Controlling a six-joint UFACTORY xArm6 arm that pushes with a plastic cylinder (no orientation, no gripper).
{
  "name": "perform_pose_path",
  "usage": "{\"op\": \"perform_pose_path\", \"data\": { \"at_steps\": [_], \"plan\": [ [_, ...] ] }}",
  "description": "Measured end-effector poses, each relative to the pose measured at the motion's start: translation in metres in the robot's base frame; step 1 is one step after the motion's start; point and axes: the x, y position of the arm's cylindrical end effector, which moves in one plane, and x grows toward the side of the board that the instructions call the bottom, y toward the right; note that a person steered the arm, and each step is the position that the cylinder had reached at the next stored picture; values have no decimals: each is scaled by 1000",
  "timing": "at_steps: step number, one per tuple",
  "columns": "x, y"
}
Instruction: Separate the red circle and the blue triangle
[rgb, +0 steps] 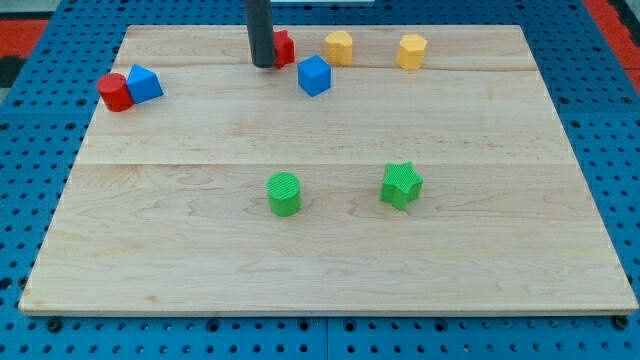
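The red circle (114, 92) sits near the board's upper left edge, touching the blue triangle (146, 83) on its right. My tip (264, 65) stands near the view's top centre, far to the right of that pair. It is right next to another red block (284, 48), which the rod partly hides.
A blue cube (314, 75) lies just right of my tip. Two yellow blocks (339, 47) (411, 51) sit along the top. A green cylinder (284, 193) and a green star (401, 184) sit in the lower middle. The wooden board (330, 270) rests on a blue pegboard.
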Motion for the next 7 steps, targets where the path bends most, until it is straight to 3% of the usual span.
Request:
{"op": "perform_pose_path", "data": {
  "at_steps": [1,2,3,4,6,7],
  "plan": [
    [81,-37],
    [125,-145],
    [123,-212],
    [83,-215],
    [24,-127],
    [-7,-125]
  ]
}}
